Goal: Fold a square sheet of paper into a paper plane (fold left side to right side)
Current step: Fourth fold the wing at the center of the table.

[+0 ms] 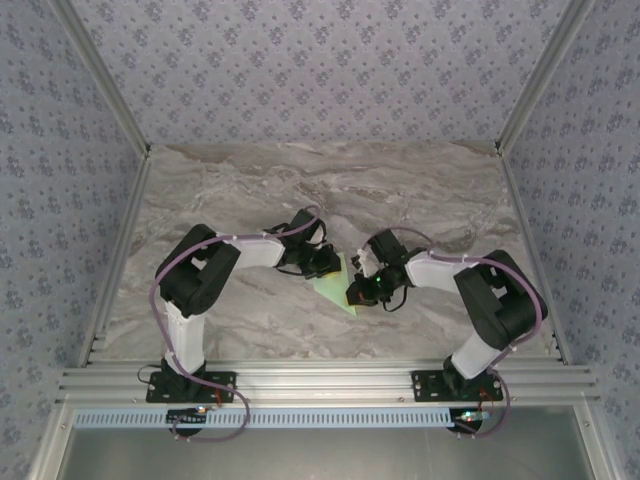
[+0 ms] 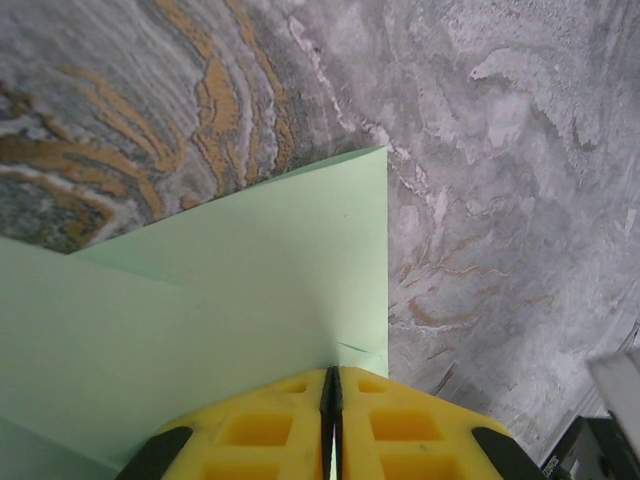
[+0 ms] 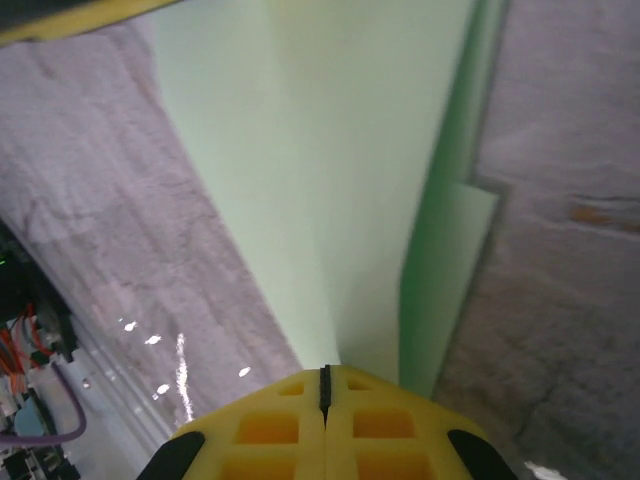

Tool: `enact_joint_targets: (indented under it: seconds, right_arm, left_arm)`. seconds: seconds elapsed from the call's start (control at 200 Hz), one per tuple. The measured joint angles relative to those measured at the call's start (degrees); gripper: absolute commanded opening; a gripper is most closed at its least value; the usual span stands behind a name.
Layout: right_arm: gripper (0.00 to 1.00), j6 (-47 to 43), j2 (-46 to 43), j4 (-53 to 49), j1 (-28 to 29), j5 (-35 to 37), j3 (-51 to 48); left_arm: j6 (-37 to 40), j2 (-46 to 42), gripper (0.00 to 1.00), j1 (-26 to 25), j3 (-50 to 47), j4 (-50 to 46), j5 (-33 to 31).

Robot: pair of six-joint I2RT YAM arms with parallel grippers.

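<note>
The pale mint-green sheet of paper (image 1: 335,287) is partly folded and held up between the two arms at the table's middle. In the left wrist view the paper (image 2: 200,310) spreads out from my left gripper (image 2: 332,385), whose yellow fingers (image 2: 260,430) are slightly apart at its edge. In the right wrist view the paper (image 3: 330,180) rises away from my right gripper (image 3: 323,382), shut on it, with a darker green folded layer (image 3: 440,260) along the right. From above, my left gripper (image 1: 325,262) and right gripper (image 1: 358,292) flank the paper.
The marble-patterned table (image 1: 300,190) stretches free behind and to both sides of the arms. An aluminium rail (image 1: 320,380) runs along the near edge with the arm bases bolted on it. Patterned walls enclose the table.
</note>
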Motion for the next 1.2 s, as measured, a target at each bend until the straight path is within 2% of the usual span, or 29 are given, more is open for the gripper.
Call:
enact_joint_targets:
  seconds: [0.24, 0.545, 0.809, 1.204]
  right_arm:
    - [0.0, 0.2, 0.8, 0.2, -0.2, 0.5, -0.1]
    - [0.0, 0.2, 0.8, 0.3, -0.2, 0.8, -0.2]
    - [0.0, 0.2, 0.8, 0.3, -0.2, 0.8, -0.2]
    - [0.0, 0.2, 0.8, 0.0, -0.2, 1.1, -0.1]
  left_arm:
    - [1.1, -3.0, 0.14, 0.0, -1.7, -0.5, -1.8]
    - [3.4, -12.7, 0.07, -1.3, -6.0, 2.1, -1.6]
    - [3.8, -11.0, 0.04, -6.0, -9.4, 5.6, 0.9]
    - [3.8, -5.4, 0.02, -6.2, -10.1, 9.7, 1.3]
